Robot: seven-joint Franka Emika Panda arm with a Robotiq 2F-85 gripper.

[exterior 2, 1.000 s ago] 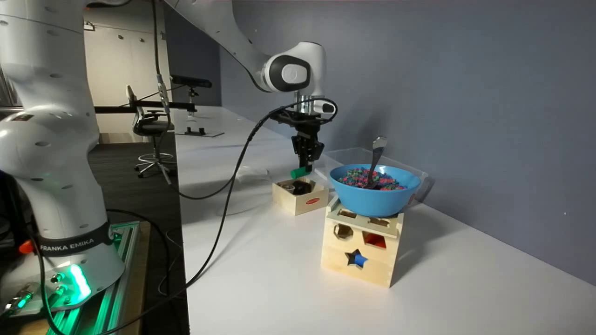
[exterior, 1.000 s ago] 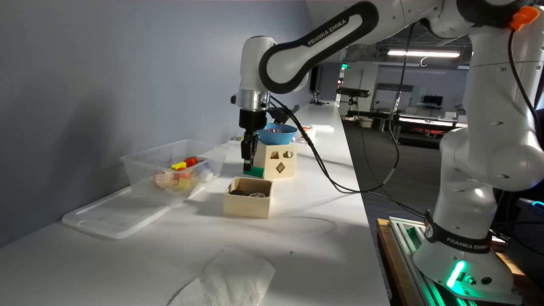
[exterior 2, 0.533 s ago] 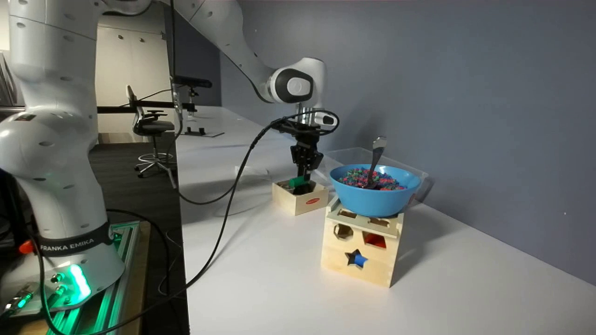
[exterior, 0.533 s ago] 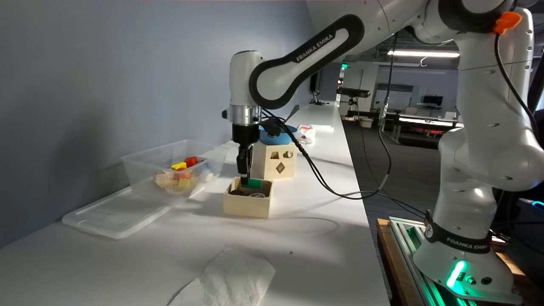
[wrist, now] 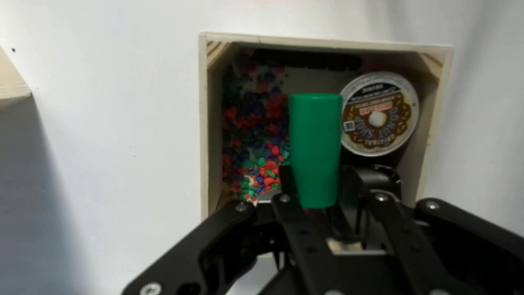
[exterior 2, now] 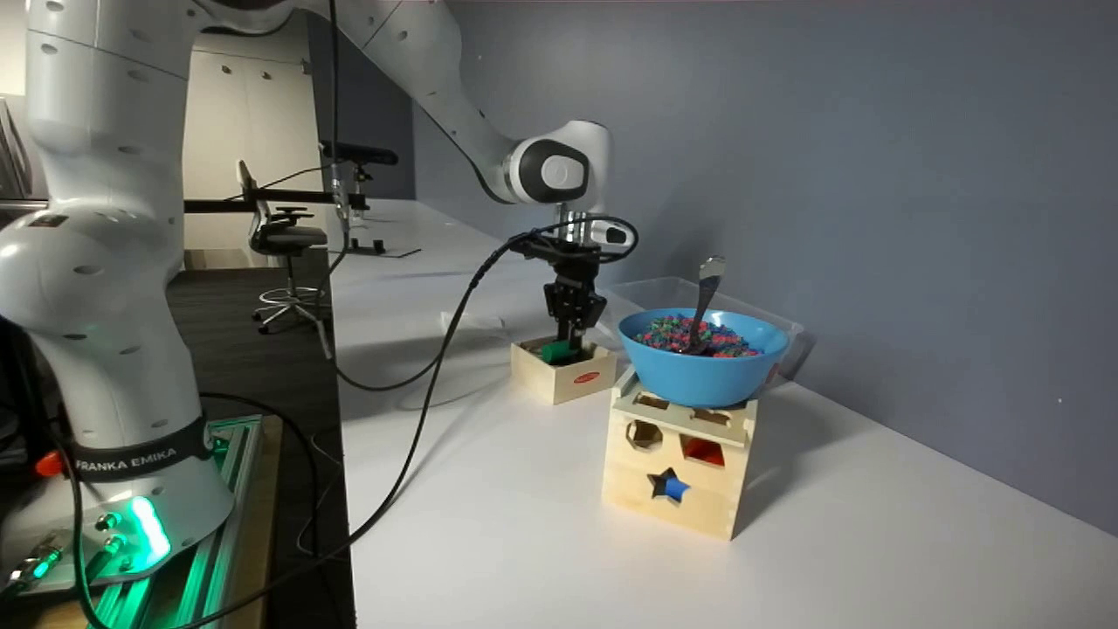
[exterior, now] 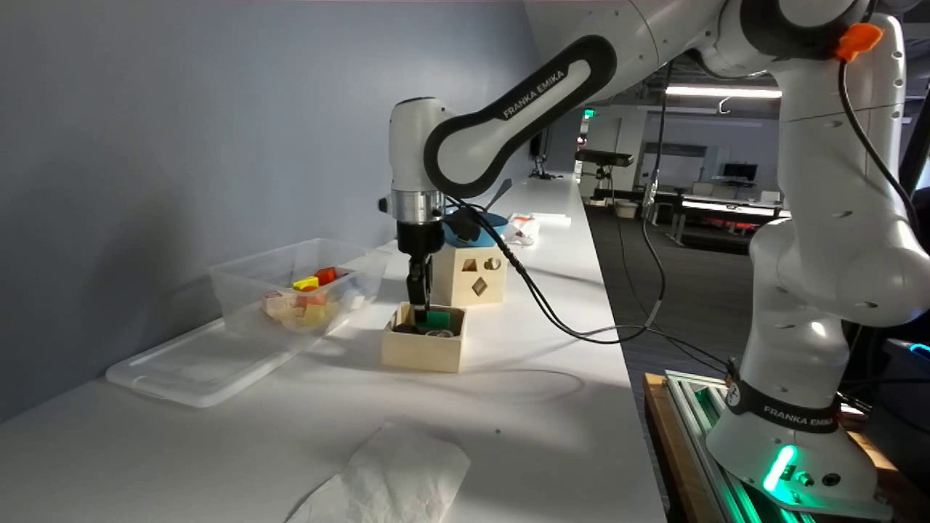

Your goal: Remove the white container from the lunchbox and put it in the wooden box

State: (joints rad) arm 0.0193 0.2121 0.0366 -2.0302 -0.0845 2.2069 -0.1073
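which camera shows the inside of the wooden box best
The wrist view: looking down into the wooden box, it shows the coffee pod and colored bits, though the green cylinder and gripper cover some. Both exterior views show its near walls hiding much of the inside.

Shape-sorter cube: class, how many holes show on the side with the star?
3 in an exterior view: the star hole lowest, the roundish hole upper left, the quadrilateral hole upper right. None there seems hidden.

There is one lunchbox (exterior: pixel 240 296), one wooden box (exterior: pixel 421 353), one green cylinder (wrist: pixel 315 149).
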